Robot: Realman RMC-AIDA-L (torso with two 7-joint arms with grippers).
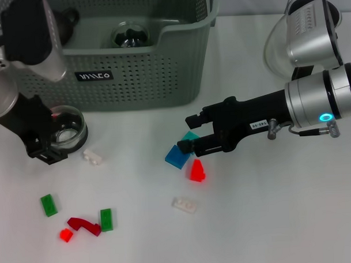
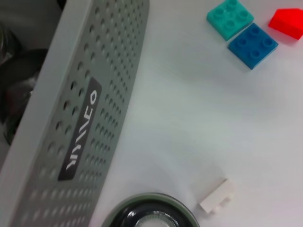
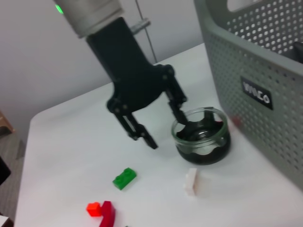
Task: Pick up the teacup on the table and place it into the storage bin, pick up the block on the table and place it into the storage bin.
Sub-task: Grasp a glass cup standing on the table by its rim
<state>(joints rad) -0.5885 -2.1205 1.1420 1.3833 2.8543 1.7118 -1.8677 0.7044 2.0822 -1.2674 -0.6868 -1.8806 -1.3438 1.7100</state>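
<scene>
The clear glass teacup (image 1: 67,126) (image 3: 201,137) (image 2: 151,213) stands on the white table just in front of the grey-green storage bin (image 1: 133,81) (image 3: 255,71) (image 2: 85,118). My left gripper (image 1: 52,138) (image 3: 163,127) is open at the cup: one finger dips inside the rim, the other stays outside. My right gripper (image 1: 189,133) is open well above the table, its fingers not yet around a teal block (image 1: 191,135) (image 2: 229,18). A blue block (image 1: 176,156) (image 2: 253,45) and a red block (image 1: 196,171) (image 2: 287,21) lie right beside it.
A white block (image 1: 93,157) (image 3: 191,181) lies near the cup and another white one (image 1: 184,205) mid-table. Green blocks (image 1: 49,204) and red pieces (image 1: 83,225) are scattered front left. Glassware (image 1: 129,35) sits in the bin. A clear glass vessel (image 1: 273,50) stands back right.
</scene>
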